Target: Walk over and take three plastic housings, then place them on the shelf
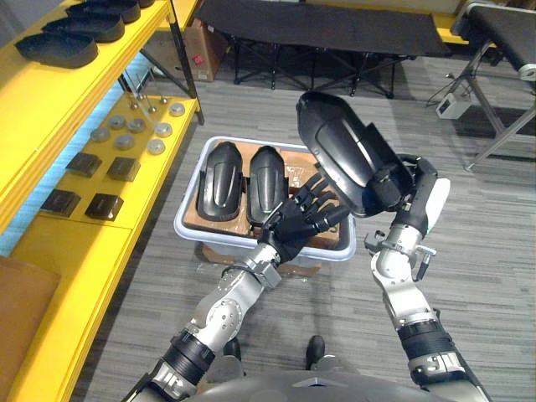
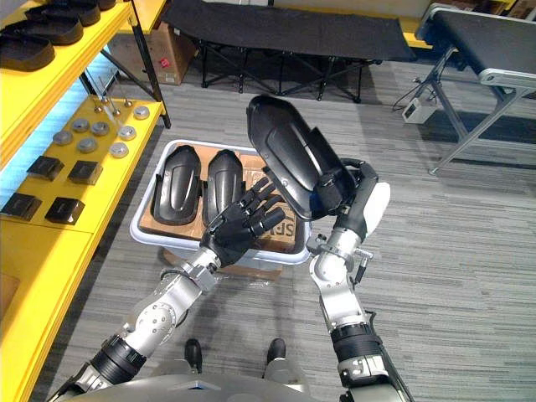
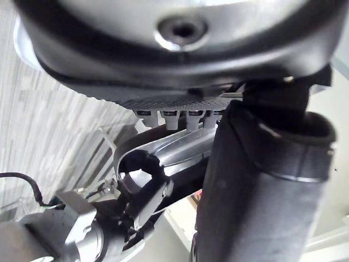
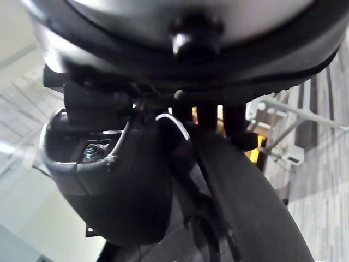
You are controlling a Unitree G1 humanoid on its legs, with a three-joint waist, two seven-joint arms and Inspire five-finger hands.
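My right hand (image 1: 400, 186) is shut on one end of a glossy black plastic housing (image 1: 342, 151), holding it tilted in the air above the right side of a grey bin (image 1: 186, 228); the housing (image 4: 125, 202) fills the space past the fingers. My left hand (image 1: 303, 216) is open with fingers spread, reaching up to the housing's lower edge (image 3: 163, 147). Two more black housings (image 1: 221, 181) (image 1: 268, 184) lie side by side on cardboard in the bin. The yellow shelf (image 1: 59, 109) runs along the left, with several dark housings (image 1: 60, 47) on its upper level.
The shelf's lower level holds several metal discs (image 1: 126, 141) and black square blocks (image 1: 104, 204). A folding cot (image 1: 335, 33) stands behind the bin, a cardboard box (image 1: 201, 46) by the shelf post, and a black-topped metal-legged table (image 1: 502, 50) at the far right. Grey floor lies to the right.
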